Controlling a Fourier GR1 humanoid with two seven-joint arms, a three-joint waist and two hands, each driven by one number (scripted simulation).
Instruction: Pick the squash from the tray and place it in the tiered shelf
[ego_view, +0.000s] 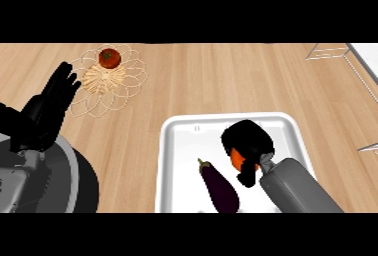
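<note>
A white tray (182, 131) lies on the wooden counter at the lower middle. My right hand (247, 141) is down inside it, fingers curled over an orange squash (238, 159), of which only a small patch shows below the palm. A dark purple eggplant (218, 188) lies in the tray just left of that hand. The tiered shelf (345, 53) shows only as grey wire edges at the upper right corner and right edge. My left hand (50, 102) rests at the left edge, fingers straight and pointing up, holding nothing.
A wire trivet with a woven centre (111, 82) sits at the upper left, with a red tomato (109, 58) on its far side. Bare wooden counter (221, 75) stretches between the tray and the shelf.
</note>
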